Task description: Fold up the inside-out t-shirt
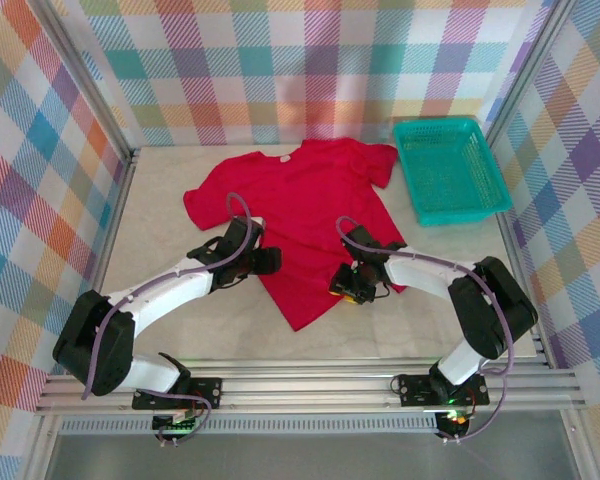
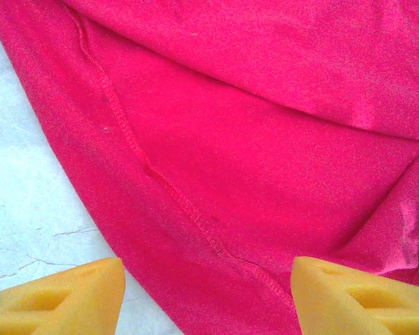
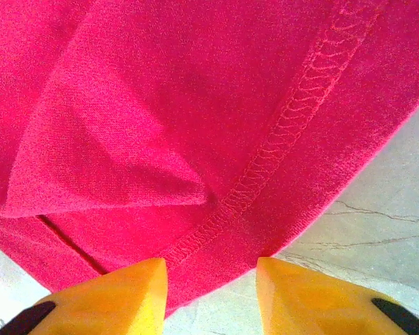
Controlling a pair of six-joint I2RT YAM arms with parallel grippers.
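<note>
Beneath the right end effector (image 3: 211, 283), t-shirt (image 3: 160, 105)

Pastel plaid walls (image 1: 280, 60) enclose a pale tabletop (image 1: 160, 200) (faintly veined), evenly lit.

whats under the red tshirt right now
The pale marbled table shows all along the edges of the t-shirt, so the shirt lies on it. Anything directly beneath the red cloth is covered, so what else is there, if anything, cannot be told.
</note>
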